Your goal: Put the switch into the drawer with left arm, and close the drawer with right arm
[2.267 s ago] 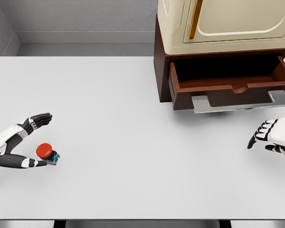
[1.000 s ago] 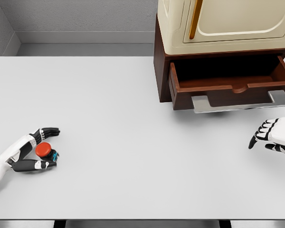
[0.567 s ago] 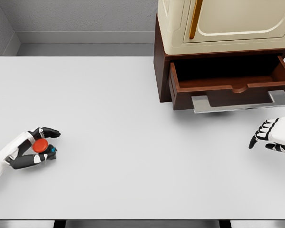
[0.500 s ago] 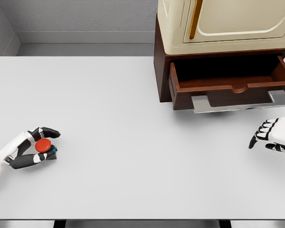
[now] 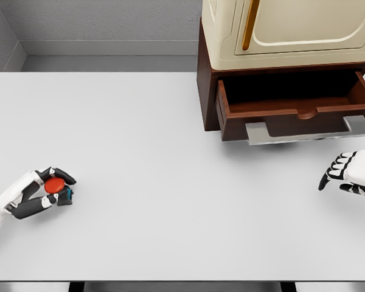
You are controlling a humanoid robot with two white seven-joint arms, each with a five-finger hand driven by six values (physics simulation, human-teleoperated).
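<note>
Switch is clasped by left hand fingers near the surface's left edge; drawer open, unfilled; right hand relaxed, empty.

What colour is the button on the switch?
Red, on the switch in the head view.

White counter fills the view. Cream cabinet with amber handle up top, far from both robot hands.
</note>
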